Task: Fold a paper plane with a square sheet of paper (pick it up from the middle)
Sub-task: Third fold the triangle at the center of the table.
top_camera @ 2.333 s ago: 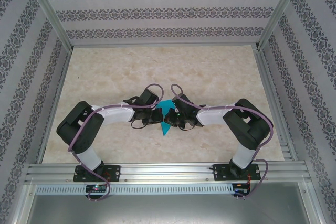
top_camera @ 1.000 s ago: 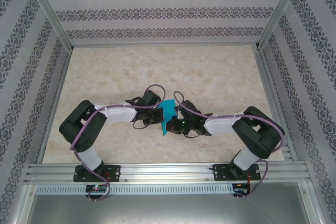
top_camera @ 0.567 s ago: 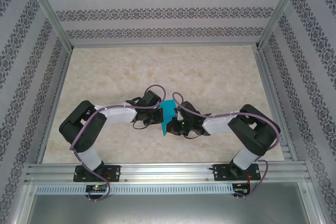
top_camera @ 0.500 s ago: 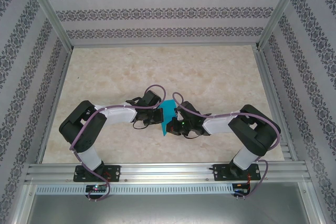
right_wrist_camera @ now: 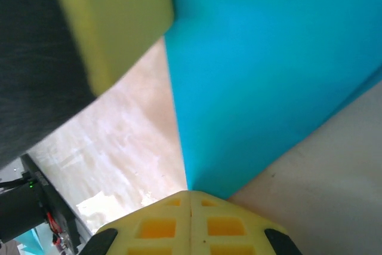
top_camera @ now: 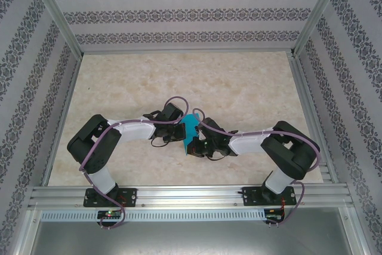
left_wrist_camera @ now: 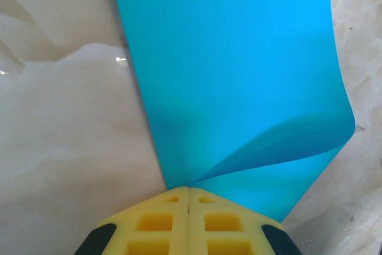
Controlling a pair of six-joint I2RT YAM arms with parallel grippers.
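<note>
Top camera, sheet: the teal sheet of paper (top_camera: 191, 125), folded narrow, is in the middle of the marble table (top_camera: 250, 88), nearer my bases than the far wall, caught between my two wrists.
Top camera, left pincer: my left pincer (top_camera: 181, 135) reaches in from the left and meets the sheet's left edge; from up here I cannot tell how its jaws stand.
Top camera, right pincer: my right pincer (top_camera: 195, 147) comes in from the right at the sheet's near end, just beside the left one.
Top camera, arms: both elbows are bent outward, and purple cables (top_camera: 173, 101) loop over the wrists.
Left wrist camera, grip: my left fingertips (left_wrist_camera: 179, 210) are pressed together with no gap, and the sheet comes straight out of the seam, so I am pinching it.
Left wrist camera, sheet: it runs away from me as a long blue band with marble on both sides. On the right, a top layer curls up off the one beneath. I cannot tell whether the far part rests on the table.
Right wrist camera, grip: my right fingertips (right_wrist_camera: 173, 210) are closed tight, and they press on the sheet near its pointed end, not pinching it.
Right wrist camera, neighbour: the blurred yellow pad on a black body at upper left is my left pincer, up against the sheet's edge.
</note>
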